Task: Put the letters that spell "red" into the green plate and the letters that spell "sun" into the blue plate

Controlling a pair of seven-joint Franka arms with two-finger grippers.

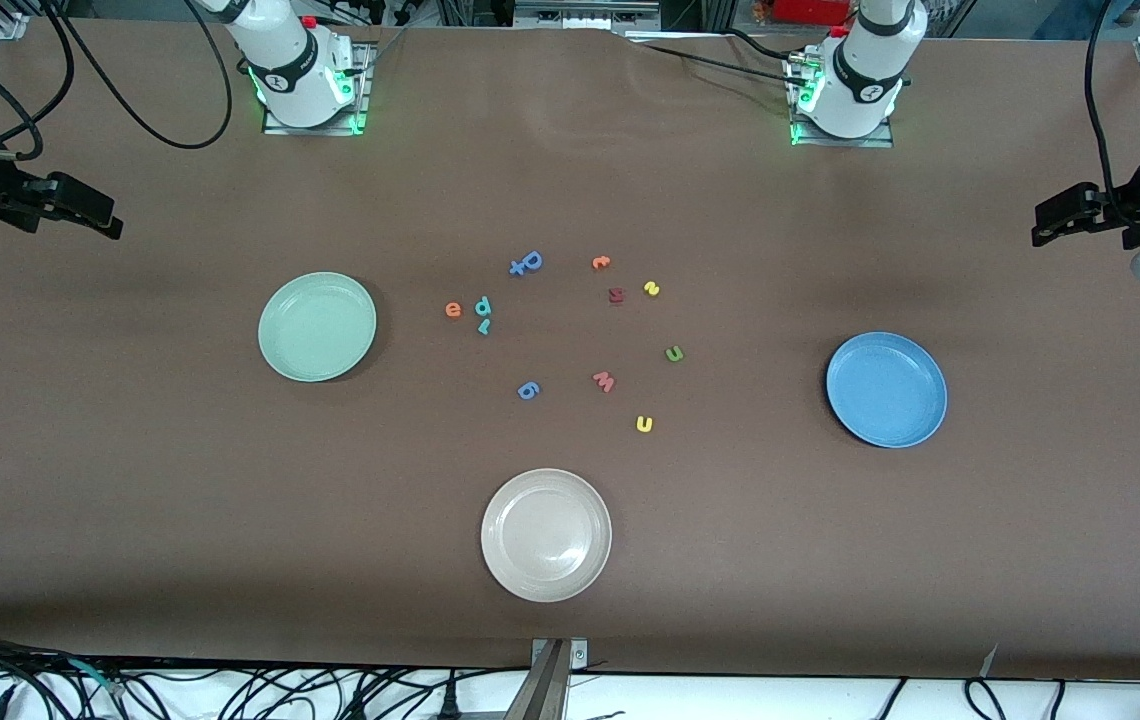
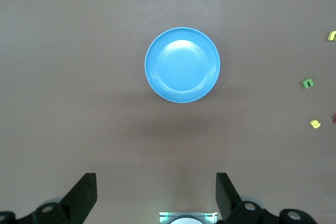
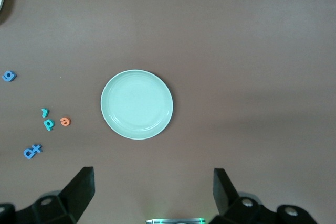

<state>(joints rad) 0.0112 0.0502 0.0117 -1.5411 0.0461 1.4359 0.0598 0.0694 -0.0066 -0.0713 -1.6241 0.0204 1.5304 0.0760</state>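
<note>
The green plate (image 1: 317, 327) (image 3: 136, 104) lies toward the right arm's end. Beside it are the orange "e" (image 1: 453, 310) (image 3: 65, 121), teal "d" (image 1: 483, 305) (image 3: 49, 124) and small teal "r" (image 1: 483, 326) (image 3: 45, 112). Toward the left arm's end lies the blue plate (image 1: 886, 390) (image 2: 182, 65). The yellow "s" (image 1: 651, 289) (image 2: 315, 124), olive "n" (image 1: 674, 353) (image 2: 308, 83) and yellow "u" (image 1: 644, 424) (image 2: 332, 35) are scattered mid-table. Both plates hold nothing. My left gripper (image 2: 156, 179) hangs open high above the table by the blue plate. My right gripper (image 3: 153, 174) hangs open high by the green plate.
A cream-white plate (image 1: 546, 535) sits nearest the front camera. Among the letters lie darker blue ones (image 1: 526, 264) (image 1: 528, 390), an orange one (image 1: 601, 263), a dark red one (image 1: 616, 295) and a pink "w" (image 1: 604, 381). Cables run along the table's edges.
</note>
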